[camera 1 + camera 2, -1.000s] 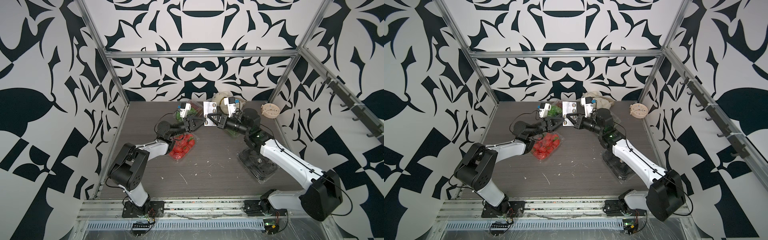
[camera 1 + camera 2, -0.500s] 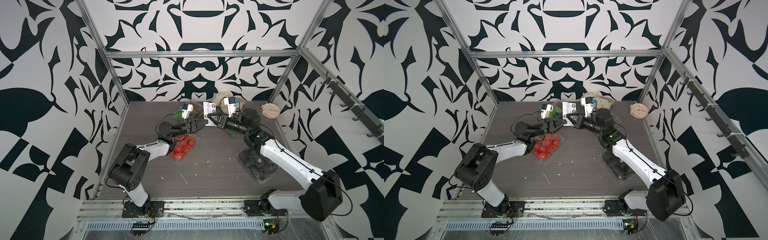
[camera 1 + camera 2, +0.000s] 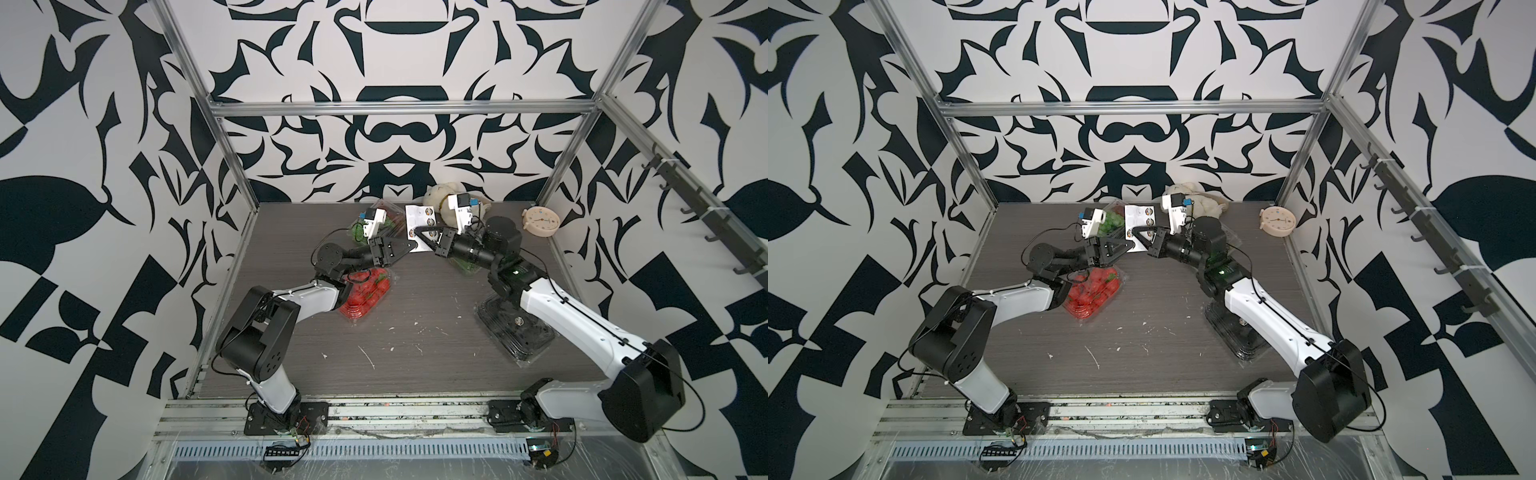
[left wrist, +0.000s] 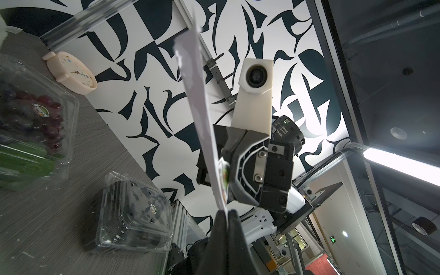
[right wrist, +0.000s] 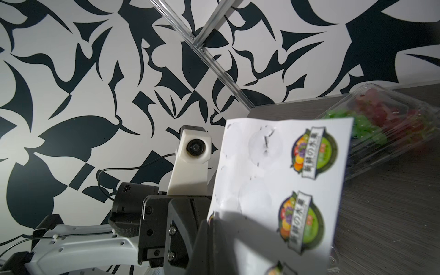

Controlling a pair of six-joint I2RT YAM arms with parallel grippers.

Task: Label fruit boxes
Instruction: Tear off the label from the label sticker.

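Overhead, both top views show the left gripper (image 3: 412, 246) and right gripper (image 3: 417, 230) each clamped on the sticker sheet (image 3: 420, 216) (clear of the table (image 3: 415, 299)) near the back edge. The strawberry punnet (image 3: 365, 297) lies toward the left edge, the avocado punnet (image 3: 507, 340) toward the right. Left wrist view: fingertips (image 4: 234, 223) pinch the sheet's edge. Right wrist view: a grape punnet (image 5: 392, 123) lies behind the sheet.

Sheet (image 4: 197, 95), edge-on: pinched by left pincer (image 4: 226, 213) and right pincer (image 4: 220, 171). Grape box (image 4: 35, 123), avocado box (image 4: 133, 209), clock (image 4: 71, 71): set on counter (image 4: 47, 214).
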